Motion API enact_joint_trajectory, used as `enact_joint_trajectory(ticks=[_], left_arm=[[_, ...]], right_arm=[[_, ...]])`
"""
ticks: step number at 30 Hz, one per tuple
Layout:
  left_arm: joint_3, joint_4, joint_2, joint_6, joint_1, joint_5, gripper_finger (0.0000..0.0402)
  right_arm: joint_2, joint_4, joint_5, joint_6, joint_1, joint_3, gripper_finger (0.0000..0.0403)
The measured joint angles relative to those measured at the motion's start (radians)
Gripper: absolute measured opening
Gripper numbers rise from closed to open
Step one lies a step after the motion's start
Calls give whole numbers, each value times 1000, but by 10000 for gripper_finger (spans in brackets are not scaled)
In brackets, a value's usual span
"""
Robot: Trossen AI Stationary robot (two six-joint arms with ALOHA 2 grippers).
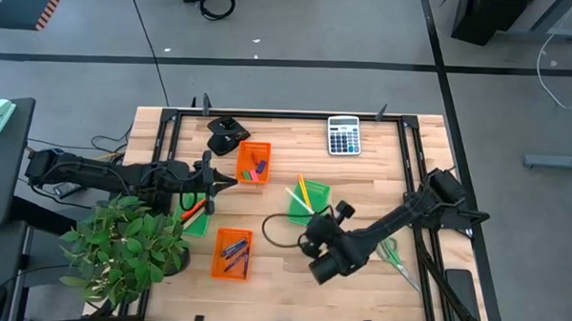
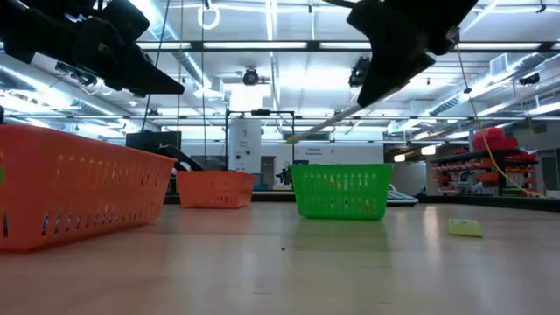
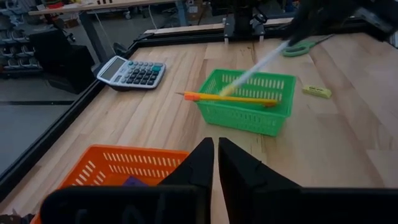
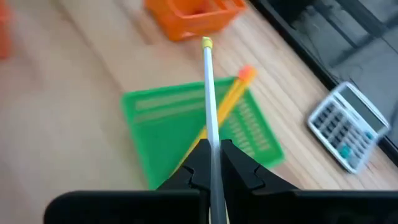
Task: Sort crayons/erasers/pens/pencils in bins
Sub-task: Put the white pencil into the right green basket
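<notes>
A pale pencil (image 4: 209, 99) is pinched between the fingers of the right gripper (image 4: 214, 163) and juts out over the green bin (image 1: 308, 201) at the centre of the high view. An orange-yellow pencil (image 3: 230, 98) already lies across that bin's rim. An orange bin (image 1: 253, 162) with erasers sits up and to the left of it, another orange bin (image 1: 232, 253) with pens lies lower left. The left gripper (image 1: 230, 182) hovers beside the upper orange bin, fingers nearly together and holding nothing. A calculator (image 1: 343, 135) sits toward the upper right, green scissors (image 1: 394, 252) at lower right
</notes>
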Motion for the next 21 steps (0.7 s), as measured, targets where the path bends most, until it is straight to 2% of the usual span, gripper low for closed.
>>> enact_joint_trajectory(ticks=[3, 7, 9, 12, 14, 21], left_arm=[[0, 0, 0, 0, 0, 0, 32], [0, 0, 0, -2, 0, 0, 27], [0, 0, 0, -6, 0, 0, 26], [0, 0, 0, -3, 0, 0, 28], [0, 1, 0, -3, 0, 0, 30], [0, 0, 0, -3, 0, 0, 32]], right_arm=[[15, -35, 42, 59, -4, 0, 25], [32, -7, 165, 83, -6, -19, 25], [41, -6, 159, 106, -22, -39, 29], [44, 7, 82, 144, -58, -92, 38], [44, 46, 68, 152, -79, -142, 38], [44, 266, 177, 178, -97, -297, 39]])
